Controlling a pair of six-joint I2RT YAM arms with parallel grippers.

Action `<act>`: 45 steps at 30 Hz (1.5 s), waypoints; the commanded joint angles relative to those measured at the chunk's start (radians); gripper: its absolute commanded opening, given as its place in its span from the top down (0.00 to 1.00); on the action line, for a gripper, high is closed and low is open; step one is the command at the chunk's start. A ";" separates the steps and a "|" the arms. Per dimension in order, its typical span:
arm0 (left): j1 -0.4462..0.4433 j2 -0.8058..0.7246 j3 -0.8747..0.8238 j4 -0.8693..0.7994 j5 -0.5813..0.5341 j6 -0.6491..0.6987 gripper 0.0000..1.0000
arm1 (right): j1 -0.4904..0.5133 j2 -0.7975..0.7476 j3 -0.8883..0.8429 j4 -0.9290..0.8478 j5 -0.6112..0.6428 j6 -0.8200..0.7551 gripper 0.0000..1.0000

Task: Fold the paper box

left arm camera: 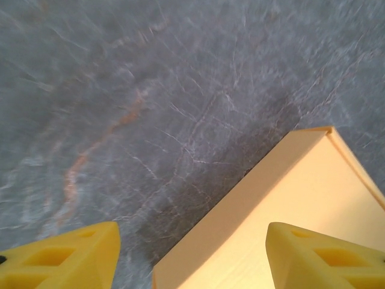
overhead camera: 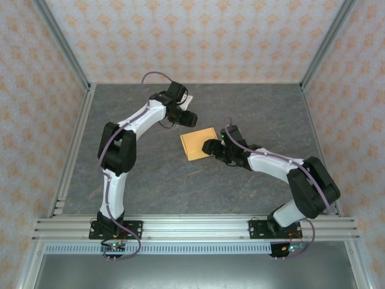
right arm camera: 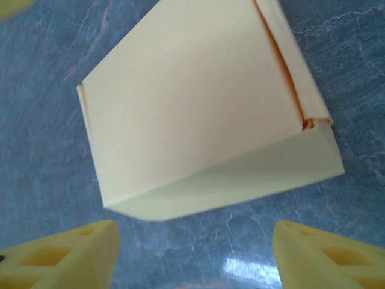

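The paper box [overhead camera: 198,143] lies folded into a small flat rectangular box on the grey table, light orange-tan. My left gripper [overhead camera: 187,118] hovers just beyond its far edge, jaws open; in the left wrist view the paper box [left arm camera: 289,217] fills the lower right, one yellow finger [left arm camera: 325,259] over it, the other over bare table. My right gripper [overhead camera: 212,147] sits at the box's near right corner, open. From the right wrist, the paper box [right arm camera: 204,114] lies ahead of the spread yellow fingertips [right arm camera: 66,256], with a tucked flap seam along its right side.
The grey marbled table [overhead camera: 150,174] is ringed by patterned walls and aluminium posts. A rail [overhead camera: 192,229] along the near edge carries both arm bases.
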 commanded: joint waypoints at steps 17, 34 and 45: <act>0.022 0.098 -0.037 -0.017 0.297 -0.033 0.58 | -0.053 0.258 0.028 0.351 -0.042 0.176 0.44; 0.033 0.076 -0.083 0.005 0.202 -0.060 0.63 | -0.055 0.222 0.099 0.073 0.081 0.030 0.41; -0.007 0.070 -0.154 0.052 0.312 -0.068 0.67 | -0.056 0.332 0.071 0.348 -0.034 0.136 0.55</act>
